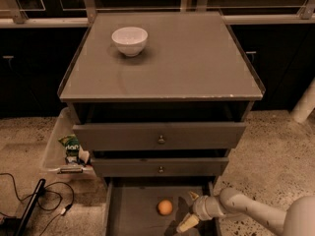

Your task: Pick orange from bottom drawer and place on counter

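The orange lies on the flat floor of the open bottom drawer, near its middle. My gripper reaches in from the lower right and sits inside the drawer just right of the orange, not touching it. Its pale fingers are spread open and empty. The counter is the grey top of the cabinet above.
A white bowl stands on the counter at the back left. Two knobbed drawers stand slightly open above the bottom drawer. A clear bin with a green packet sits left of the cabinet. Cables lie on the floor.
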`<state>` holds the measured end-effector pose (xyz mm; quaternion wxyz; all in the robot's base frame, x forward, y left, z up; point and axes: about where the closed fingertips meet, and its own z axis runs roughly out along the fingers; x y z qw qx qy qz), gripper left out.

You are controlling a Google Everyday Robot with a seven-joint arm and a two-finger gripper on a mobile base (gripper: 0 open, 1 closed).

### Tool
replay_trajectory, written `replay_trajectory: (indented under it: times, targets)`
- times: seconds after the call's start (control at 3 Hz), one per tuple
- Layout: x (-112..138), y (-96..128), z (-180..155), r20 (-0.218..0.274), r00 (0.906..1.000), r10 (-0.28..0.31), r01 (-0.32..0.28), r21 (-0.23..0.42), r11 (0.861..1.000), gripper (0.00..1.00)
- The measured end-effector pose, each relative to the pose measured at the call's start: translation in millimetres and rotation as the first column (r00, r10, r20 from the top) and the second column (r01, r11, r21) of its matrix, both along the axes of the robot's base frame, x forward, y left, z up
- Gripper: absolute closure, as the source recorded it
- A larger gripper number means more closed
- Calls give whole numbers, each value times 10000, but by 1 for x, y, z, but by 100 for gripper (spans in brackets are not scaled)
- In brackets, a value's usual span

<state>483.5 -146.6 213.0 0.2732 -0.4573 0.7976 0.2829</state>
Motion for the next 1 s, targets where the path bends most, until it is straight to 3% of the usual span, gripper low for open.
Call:
replay_trajectory:
  times: [0.33, 0.67, 1.0]
  targets:
    - [24, 8, -14, 1120, 9937, -17, 36, -164, 9999, 0]
    - [43, 17, -26, 2050, 9787, 132, 1, -647, 9979, 0]
    - [51, 30, -46, 2321, 9719, 397, -214, -808, 9965, 0]
